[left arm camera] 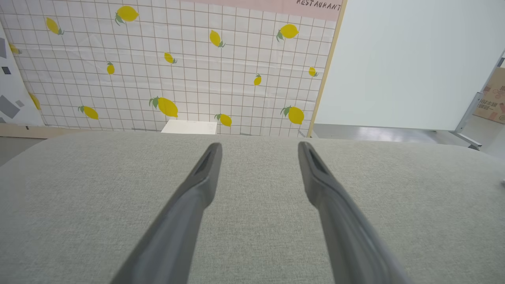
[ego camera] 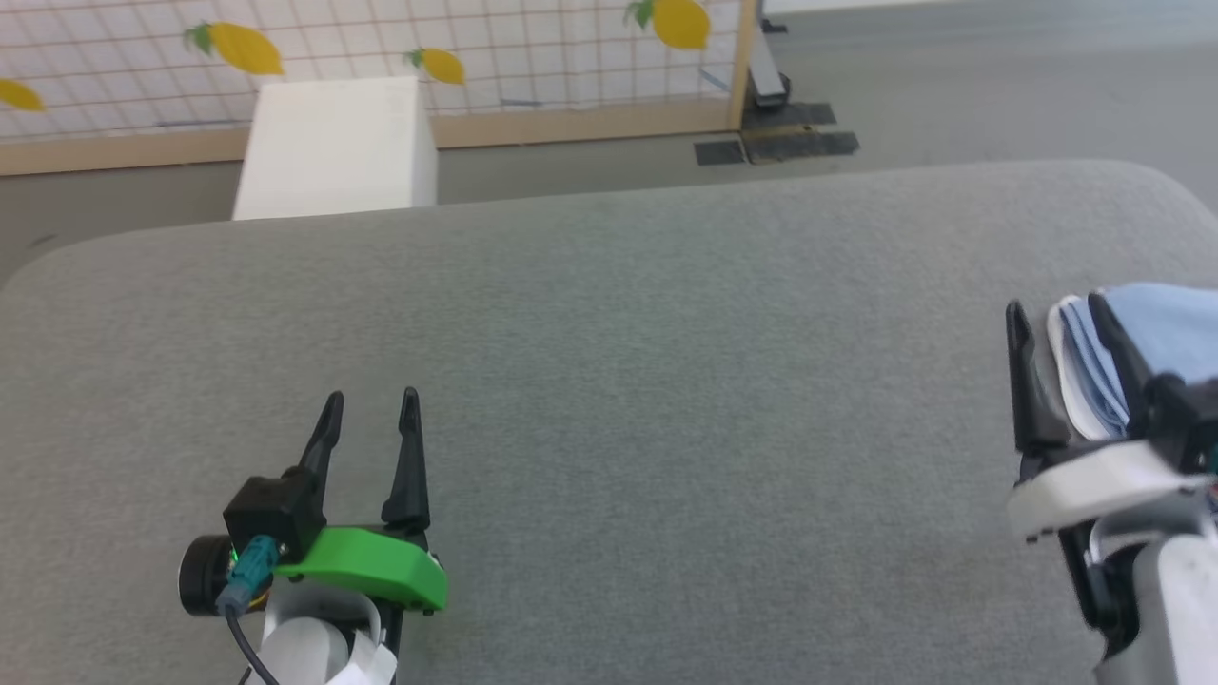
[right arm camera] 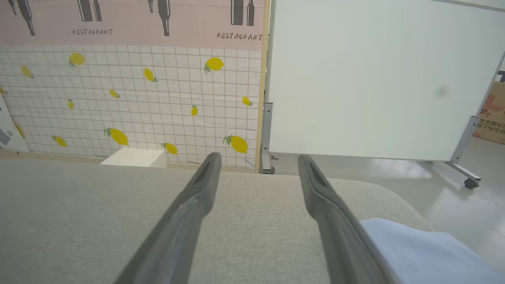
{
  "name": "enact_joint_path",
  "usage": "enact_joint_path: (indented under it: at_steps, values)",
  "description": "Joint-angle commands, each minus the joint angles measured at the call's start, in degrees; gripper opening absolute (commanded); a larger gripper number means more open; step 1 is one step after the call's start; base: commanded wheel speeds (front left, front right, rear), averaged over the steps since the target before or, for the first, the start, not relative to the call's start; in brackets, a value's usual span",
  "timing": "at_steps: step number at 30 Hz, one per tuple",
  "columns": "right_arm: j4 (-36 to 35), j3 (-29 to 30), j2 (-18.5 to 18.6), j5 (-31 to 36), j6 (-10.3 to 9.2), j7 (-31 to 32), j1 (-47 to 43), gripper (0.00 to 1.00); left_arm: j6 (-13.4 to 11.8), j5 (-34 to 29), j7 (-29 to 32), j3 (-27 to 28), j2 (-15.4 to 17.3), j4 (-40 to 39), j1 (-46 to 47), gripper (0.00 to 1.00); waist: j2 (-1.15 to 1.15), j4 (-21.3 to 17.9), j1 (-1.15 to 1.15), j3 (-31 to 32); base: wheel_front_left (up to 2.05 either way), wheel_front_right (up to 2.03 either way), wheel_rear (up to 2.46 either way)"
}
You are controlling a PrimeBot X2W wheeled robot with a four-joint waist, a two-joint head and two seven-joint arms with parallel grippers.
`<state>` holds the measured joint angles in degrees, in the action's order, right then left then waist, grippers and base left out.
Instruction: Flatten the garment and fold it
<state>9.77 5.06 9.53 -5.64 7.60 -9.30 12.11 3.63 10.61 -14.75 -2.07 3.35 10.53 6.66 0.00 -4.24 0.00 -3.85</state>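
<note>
Both my grippers are spread wide with nothing in them. The left gripper (ego camera: 371,398) hovers over bare grey table (ego camera: 609,333) at the near left, nothing between its fingers. The right gripper (right arm camera: 259,157) is over at the table's right end, and its gap is empty too. The shirt (ego camera: 1161,323) sits there folded in a light blue stack with white edges showing, off to the outer side of my right-hand finger (right arm camera: 339,221), not between the two.
</note>
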Motion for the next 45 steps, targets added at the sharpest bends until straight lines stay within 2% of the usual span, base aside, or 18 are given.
enact_joint_path:
  at_steps: [1,5,11,34,35,45]
  values:
    - [-1.24,0.31,-1.15,0.1,-0.11,-0.93,-2.07,1.0,0.28,0.71,-0.24,-0.15,-0.3,0.16,-1.03,1.0,0.0,2.97,0.0,2.55,0.0,0.0,0.0]
    - [-3.63,0.74,-3.95,1.22,-0.11,-2.56,-6.43,1.0,0.2,0.82,-0.24,-0.67,-0.38,0.26,-1.79,1.0,0.0,3.55,0.0,2.97,0.0,0.0,0.0]
    - [-5.06,0.75,-6.04,3.42,-0.11,-3.48,-10.87,1.0,0.03,0.85,-0.25,-1.33,-0.43,0.46,-2.99,1.0,0.0,3.68,0.0,3.66,0.0,0.0,0.0]
    - [-5.12,1.31,-6.65,1.53,-0.11,-3.05,-14.08,1.0,-1.14,2.17,-0.25,-3.31,-0.46,0.91,-4.05,1.0,0.0,4.43,0.0,4.26,0.0,0.0,0.0]
    - [-5.17,1.36,-6.49,1.92,-0.01,-3.22,-13.41,0.0,-0.75,1.99,0.01,-3.22,-0.21,0.76,-3.23,0.0,0.0,4.43,0.0,4.25,0.0,0.0,0.0]
    - [-5.17,1.34,-6.47,1.97,0.0,-3.21,-13.4,0.0,-0.73,1.98,0.07,-3.2,-0.19,0.68,-3.19,0.0,0.0,4.43,0.0,4.26,0.0,0.0,0.0]
